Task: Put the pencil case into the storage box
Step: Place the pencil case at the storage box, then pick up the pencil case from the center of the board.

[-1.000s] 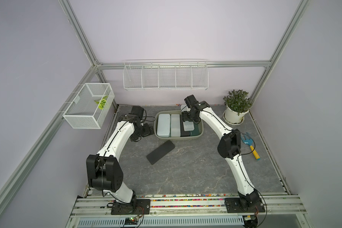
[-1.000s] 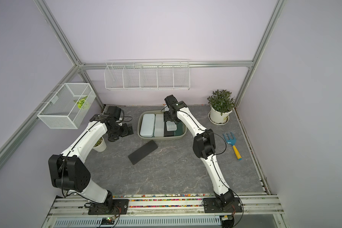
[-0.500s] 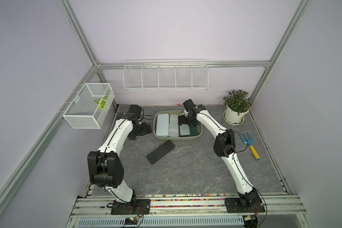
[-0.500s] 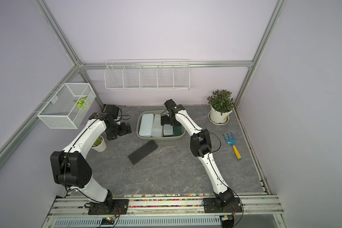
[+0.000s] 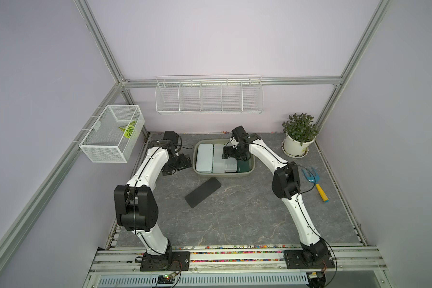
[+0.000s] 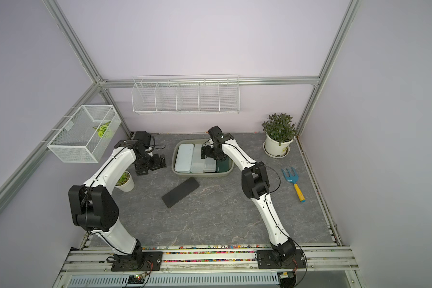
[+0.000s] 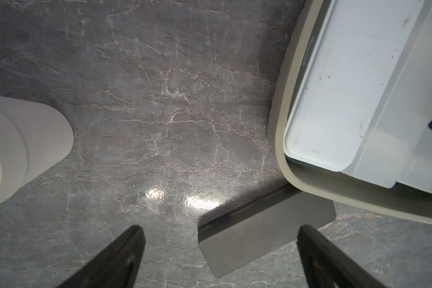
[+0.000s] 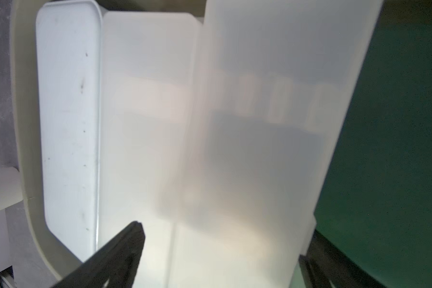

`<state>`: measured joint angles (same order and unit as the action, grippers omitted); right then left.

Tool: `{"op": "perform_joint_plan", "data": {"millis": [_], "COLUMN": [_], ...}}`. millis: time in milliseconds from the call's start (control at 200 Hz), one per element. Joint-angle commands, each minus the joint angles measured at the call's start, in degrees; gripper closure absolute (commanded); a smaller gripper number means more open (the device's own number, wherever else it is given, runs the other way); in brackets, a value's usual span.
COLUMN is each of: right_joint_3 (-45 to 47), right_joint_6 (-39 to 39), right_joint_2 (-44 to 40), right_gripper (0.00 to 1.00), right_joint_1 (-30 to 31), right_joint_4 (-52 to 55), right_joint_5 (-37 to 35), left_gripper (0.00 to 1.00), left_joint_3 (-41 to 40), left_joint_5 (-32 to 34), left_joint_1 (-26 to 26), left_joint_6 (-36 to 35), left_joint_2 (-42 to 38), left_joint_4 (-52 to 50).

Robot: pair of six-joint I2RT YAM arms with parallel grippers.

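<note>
Change: right gripper [image 8: 222, 228] has spread wide and let go; frosted case [image 5: 230, 166] now lies in box [image 5: 225, 175].
Room: box filled wall to wall.
Left gripper [image 7: 221, 227]: wide open, empty, beside box.
Black case [image 5: 203, 192]: on table [image 5: 235, 214], just before box.

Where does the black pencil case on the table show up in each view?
Both top views: black pencil case lies slanted on the table, just in front of the storage box.
Left wrist: it lies beside the box's rounded corner, ahead of the open left gripper.
Right wrist: not in it.
Shared landmark: the storage box's olive-grey rim, seen in all four.
</note>
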<state>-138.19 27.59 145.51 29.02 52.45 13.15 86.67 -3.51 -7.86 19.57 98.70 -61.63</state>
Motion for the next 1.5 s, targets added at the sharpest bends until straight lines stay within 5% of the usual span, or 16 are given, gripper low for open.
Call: {"op": "perform_joint_plan", "data": {"millis": [0,195,475,695,1495], "right_joint_3": [2.0,6.2,24.7,36.6,50.2], "right_joint_6": [-0.3,-1.7,-2.8,-2.9,-4.8], "right_joint_2": [-6.6,-15.0,-30.0,-37.8,-44.5], "right_gripper": [0.02,0.02,0.02,0.02,0.02], "right_joint_1": [0.3,-1.6,-5.1,-6.4,-9.4], "right_joint_4": [0.5,4.5,0.6,-1.4,-1.0], "right_joint_5": [-1.7,-7.3,-8.9,-9.5,-6.8], "left_gripper": [0.00,0.00,0.00,0.00,0.00], "left_joint_3": [0.4,-3.3,-5.1,-7.7,-12.2], "left_joint_5": [-1.2,-3.6,5.4,6.8,-1.8], "left_joint_1": [0.4,-2.2,-13.9,-18.2,-20.8], "left_joint_6": [-2.3,-7.4,-15.2,-21.6,-30.9], "left_joint_2": [1.7,2.2,1.7,2.7,11.2], "left_joint_4": [-0.5,-0.8,1.9,2.5,10.1]}}
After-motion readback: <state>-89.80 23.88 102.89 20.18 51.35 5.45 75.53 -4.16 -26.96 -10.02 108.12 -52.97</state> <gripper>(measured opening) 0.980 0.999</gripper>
